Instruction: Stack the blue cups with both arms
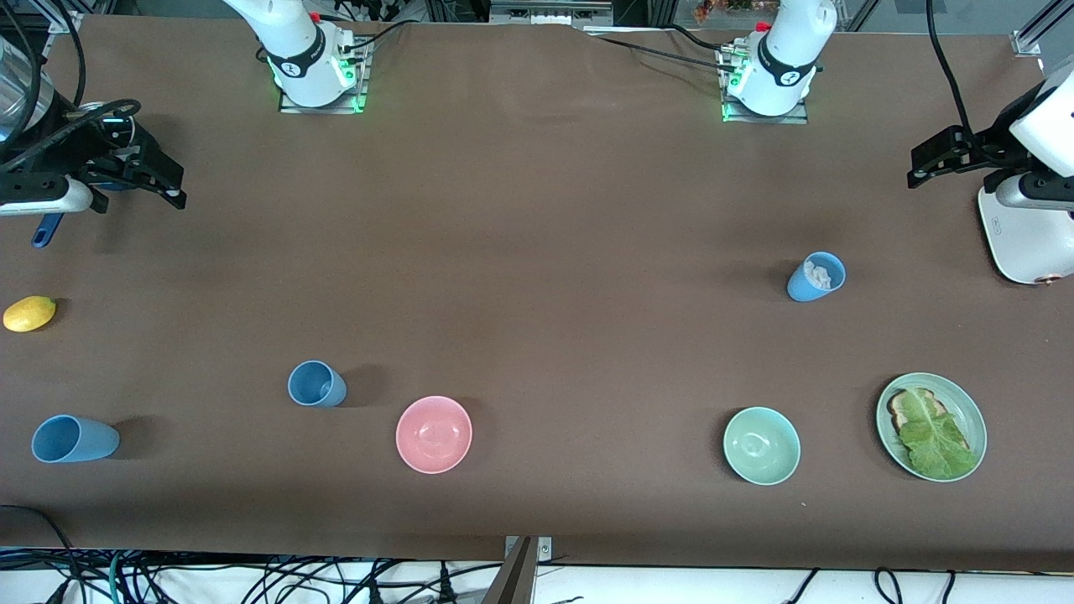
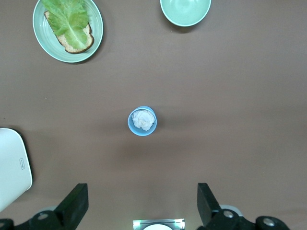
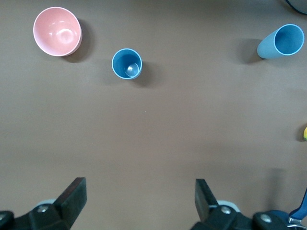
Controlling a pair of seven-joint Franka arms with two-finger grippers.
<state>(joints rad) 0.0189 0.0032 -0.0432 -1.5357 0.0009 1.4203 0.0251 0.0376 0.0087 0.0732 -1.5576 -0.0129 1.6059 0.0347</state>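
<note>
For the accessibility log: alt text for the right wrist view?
Open right gripper hangs above brown table holding two upright blue cups, both empty, and a pink bowl beside the closer cup.

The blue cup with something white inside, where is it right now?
The blue cup with white stuffing stands alone toward the left arm's end of the table, farther from the front camera than the green bowl and the plate.
</note>
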